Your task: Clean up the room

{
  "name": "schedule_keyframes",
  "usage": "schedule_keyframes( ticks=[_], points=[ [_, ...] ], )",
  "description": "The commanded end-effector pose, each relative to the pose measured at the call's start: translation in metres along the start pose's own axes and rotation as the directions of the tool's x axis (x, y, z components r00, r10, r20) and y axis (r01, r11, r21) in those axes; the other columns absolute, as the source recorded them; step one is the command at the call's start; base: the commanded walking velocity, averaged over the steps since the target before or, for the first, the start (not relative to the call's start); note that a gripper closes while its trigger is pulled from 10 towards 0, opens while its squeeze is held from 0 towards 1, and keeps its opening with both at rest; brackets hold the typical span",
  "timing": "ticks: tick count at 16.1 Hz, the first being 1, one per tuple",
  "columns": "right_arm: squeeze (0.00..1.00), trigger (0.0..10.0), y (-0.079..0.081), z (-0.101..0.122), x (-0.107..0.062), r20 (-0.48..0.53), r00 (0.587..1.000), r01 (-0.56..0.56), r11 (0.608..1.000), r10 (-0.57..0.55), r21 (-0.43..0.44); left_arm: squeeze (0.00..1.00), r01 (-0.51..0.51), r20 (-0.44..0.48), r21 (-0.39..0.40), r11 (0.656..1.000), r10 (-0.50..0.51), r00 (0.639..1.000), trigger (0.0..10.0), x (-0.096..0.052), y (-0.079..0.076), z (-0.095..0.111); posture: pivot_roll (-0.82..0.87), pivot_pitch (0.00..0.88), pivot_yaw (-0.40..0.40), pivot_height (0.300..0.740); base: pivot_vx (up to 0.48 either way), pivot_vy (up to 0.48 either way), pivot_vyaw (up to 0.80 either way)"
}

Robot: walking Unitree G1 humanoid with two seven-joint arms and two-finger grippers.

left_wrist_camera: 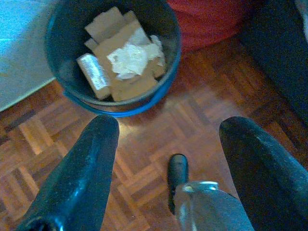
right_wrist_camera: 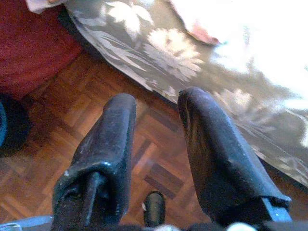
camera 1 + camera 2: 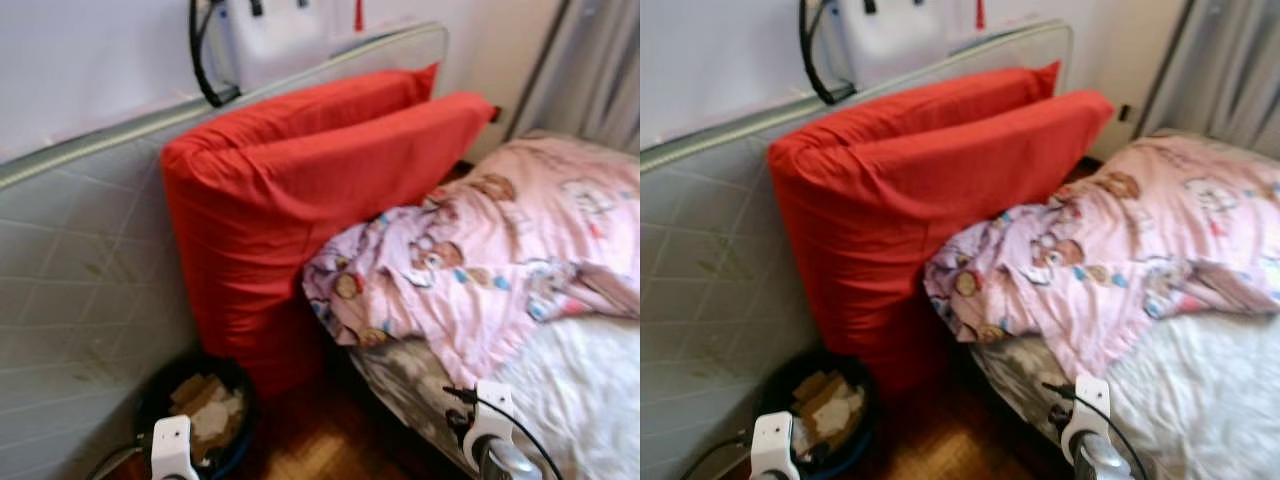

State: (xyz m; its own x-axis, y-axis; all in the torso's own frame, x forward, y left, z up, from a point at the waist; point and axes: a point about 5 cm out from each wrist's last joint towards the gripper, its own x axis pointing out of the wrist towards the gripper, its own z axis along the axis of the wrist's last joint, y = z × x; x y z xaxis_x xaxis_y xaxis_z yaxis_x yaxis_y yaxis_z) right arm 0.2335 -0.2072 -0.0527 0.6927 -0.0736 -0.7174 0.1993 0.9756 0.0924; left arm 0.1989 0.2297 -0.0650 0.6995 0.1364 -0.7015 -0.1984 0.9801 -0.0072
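A dark round bin (image 1: 62, 82) with a blue rim stands on the parquet floor at the foot of a grey mattress (image 3: 80, 270). It holds cardboard pieces (image 1: 122, 57), crumpled white paper (image 1: 132, 57) and a small wrapped roll (image 1: 94, 72). My left gripper (image 1: 171, 127) hangs open just short of the bin, above the floor, with nothing between its fingers. My right gripper (image 2: 158, 98) hangs low beside the bed's edge, its fingers a little apart and empty. A pink bear-print blanket (image 3: 490, 250) lies rumpled on the bed.
A big folded red cushion (image 3: 290, 190) leans on the grey mattress between the bin and the bed. The bed has a white sheet (image 3: 580, 390) and a grey flowered cover (image 2: 159, 57) hanging over its side. A narrow strip of parquet (image 3: 320, 440) runs between bin and bed. Grey curtain (image 3: 590, 70) at the far right.
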Motion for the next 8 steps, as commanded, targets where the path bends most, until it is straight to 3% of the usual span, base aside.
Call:
schedule_keyframes(
  ticks=[1,8],
  points=[
    [0.0,10.0,0.002,0.002,0.001,0.006,1.0,0.001,1.0,-0.001,0.022,0.0,-0.005,-0.016,0.005,1.0,0.005,1.0,10.0,0.0,0.004,0.001,-0.01,0.0,0.053,0.74,0.3,0.0,0.0],
    [0.0,10.0,0.0,-0.006,-0.001,0.0,1.0,0.011,0.998,-0.011,0.054,0.0,-0.003,-0.02,0.023,1.0,0.004,1.0,10.0,-0.005,0.003,-0.013,0.0,0.008,0.055,0.74,0.298,0.0,0.0]
  ],
)
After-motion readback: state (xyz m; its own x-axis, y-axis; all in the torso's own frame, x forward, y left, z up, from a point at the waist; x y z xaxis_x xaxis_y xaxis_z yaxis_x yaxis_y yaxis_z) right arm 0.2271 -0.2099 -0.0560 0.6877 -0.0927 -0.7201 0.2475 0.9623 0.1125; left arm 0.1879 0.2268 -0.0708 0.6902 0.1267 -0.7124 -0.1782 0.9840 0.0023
